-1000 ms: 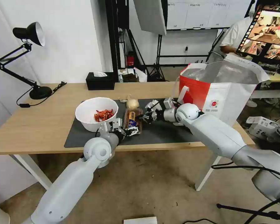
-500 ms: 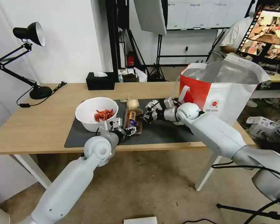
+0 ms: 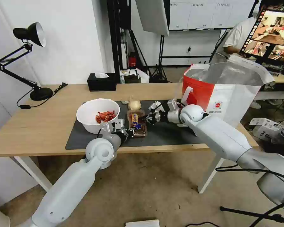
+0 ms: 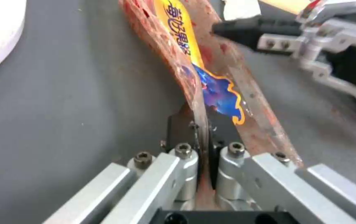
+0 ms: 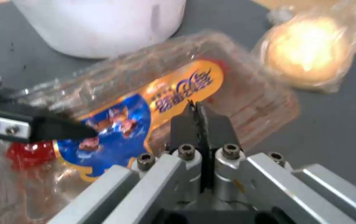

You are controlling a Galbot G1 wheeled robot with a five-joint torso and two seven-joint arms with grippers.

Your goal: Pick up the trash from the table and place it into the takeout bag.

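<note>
Left-handed grasp of the clear plastic tray [image 3: 136,122] on the dark mat [image 3: 85,138].

The left gripper [image 4: 201,137] has its jaws clamped on the tray's near edge; the right gripper [image 5: 198,124] has its jaws together at the tray's right side. To do it well, raise the tray, clear the white bowl [image 3: 97,115], then carry toward the takeout bag [image 3: 224,91].

White wall [image 3: 72,41], brown floor [image 3: 148,183], black desk lamp [image 3: 28,60] at left.

Clear plastic tray [image 3: 137,121] with yellow-blue label, tilted on grey mat, beside white bowl [image 3: 97,114]
</note>
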